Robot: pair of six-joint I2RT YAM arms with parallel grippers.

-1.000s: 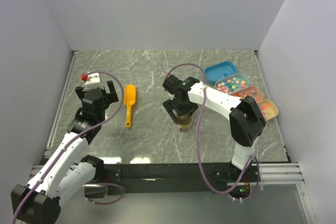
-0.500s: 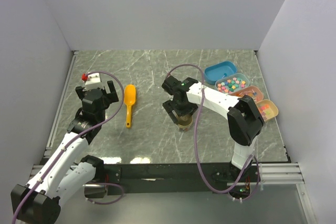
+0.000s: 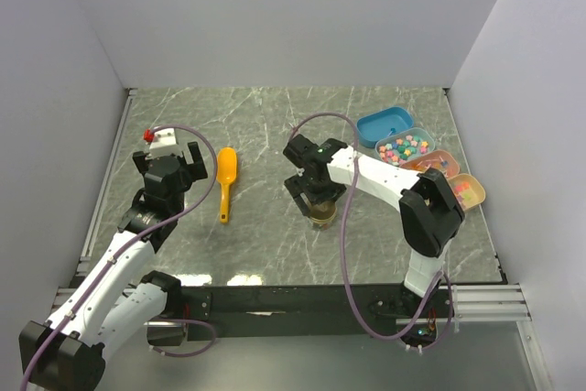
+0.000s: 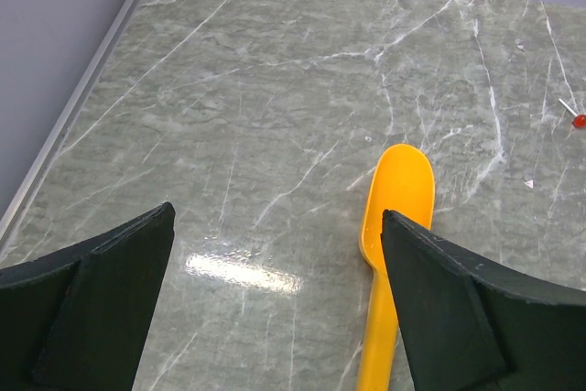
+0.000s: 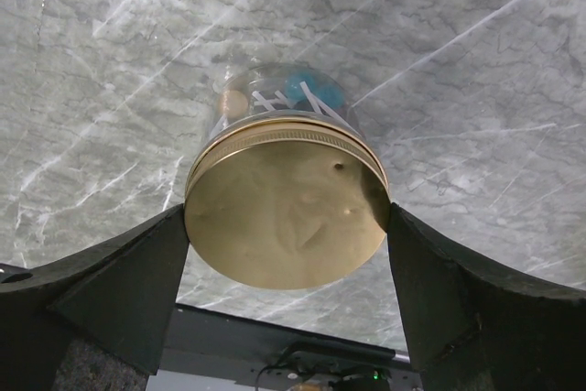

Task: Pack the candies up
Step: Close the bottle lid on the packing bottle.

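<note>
A glass jar [image 5: 275, 103] with a gold lid [image 5: 286, 212] stands mid-table, also seen from above as the jar [image 3: 321, 215]. Through its glass a few candies [image 5: 300, 91] show, mostly blue. My right gripper [image 5: 288, 226] comes down over the jar, and its two fingers [image 5: 137, 272] press on opposite edges of the lid. From the top view the right gripper [image 3: 319, 194] hides most of the jar. My left gripper [image 4: 276, 226] hangs open over bare table at the left, with nothing between its fingers; the left gripper [image 3: 169, 157] is just left of the scoop.
An orange scoop [image 3: 225, 174] lies bowl-away between the arms, and the scoop [image 4: 396, 199] sits beside my left gripper's right finger. At the right edge stand a blue tray [image 3: 385, 124] and tubs of pastel sweets [image 3: 406, 146] and orange-red sweets [image 3: 438, 162].
The right arm has stayed in place with its fingers still on the lid. The left arm and the scoop have not moved.
</note>
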